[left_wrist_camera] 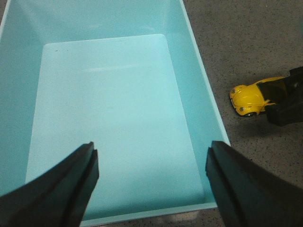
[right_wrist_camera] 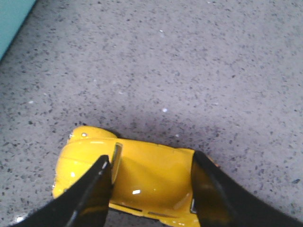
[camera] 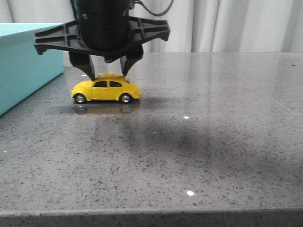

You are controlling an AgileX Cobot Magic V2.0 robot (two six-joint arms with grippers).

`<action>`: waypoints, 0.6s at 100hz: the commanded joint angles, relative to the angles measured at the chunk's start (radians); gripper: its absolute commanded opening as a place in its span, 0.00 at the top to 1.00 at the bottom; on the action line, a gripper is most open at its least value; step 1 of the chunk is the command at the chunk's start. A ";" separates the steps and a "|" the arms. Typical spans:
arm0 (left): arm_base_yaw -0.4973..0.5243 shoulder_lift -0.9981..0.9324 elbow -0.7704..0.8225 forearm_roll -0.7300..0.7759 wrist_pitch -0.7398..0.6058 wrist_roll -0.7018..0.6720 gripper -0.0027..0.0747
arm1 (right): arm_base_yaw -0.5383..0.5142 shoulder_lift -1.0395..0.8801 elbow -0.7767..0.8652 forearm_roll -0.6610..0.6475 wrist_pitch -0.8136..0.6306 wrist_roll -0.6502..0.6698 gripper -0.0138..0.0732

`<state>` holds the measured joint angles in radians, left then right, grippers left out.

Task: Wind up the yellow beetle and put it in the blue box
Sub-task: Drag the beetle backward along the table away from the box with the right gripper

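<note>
Fingers of the right hand (camera: 109,74) straddle the glossy rounded yellow beetle (camera: 106,89), seemingly touching its roof

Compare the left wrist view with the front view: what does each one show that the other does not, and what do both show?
Only the left wrist view shows the inside of the blue box, open and with nothing in it, and the left gripper open above it.

Only the front view shows the yellow beetle side on, its wheels on the grey table, with the right gripper down over its roof, and the curtain behind.

Both show the beetle beside the box, outside it, with the right gripper's dark fingers at the car.
</note>
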<state>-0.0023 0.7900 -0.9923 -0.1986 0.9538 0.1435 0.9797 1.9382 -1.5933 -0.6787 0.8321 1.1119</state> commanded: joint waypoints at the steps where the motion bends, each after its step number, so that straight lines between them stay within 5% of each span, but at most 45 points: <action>1: -0.006 0.003 -0.034 -0.020 -0.065 0.000 0.35 | -0.016 -0.056 0.005 0.017 0.020 -0.010 0.39; 60: -0.006 0.003 -0.034 -0.020 -0.065 0.000 0.35 | -0.161 -0.230 0.276 0.007 -0.055 -0.016 0.39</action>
<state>-0.0023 0.7900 -0.9923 -0.1986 0.9538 0.1435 0.8552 1.7732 -1.3556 -0.6636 0.7578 1.1061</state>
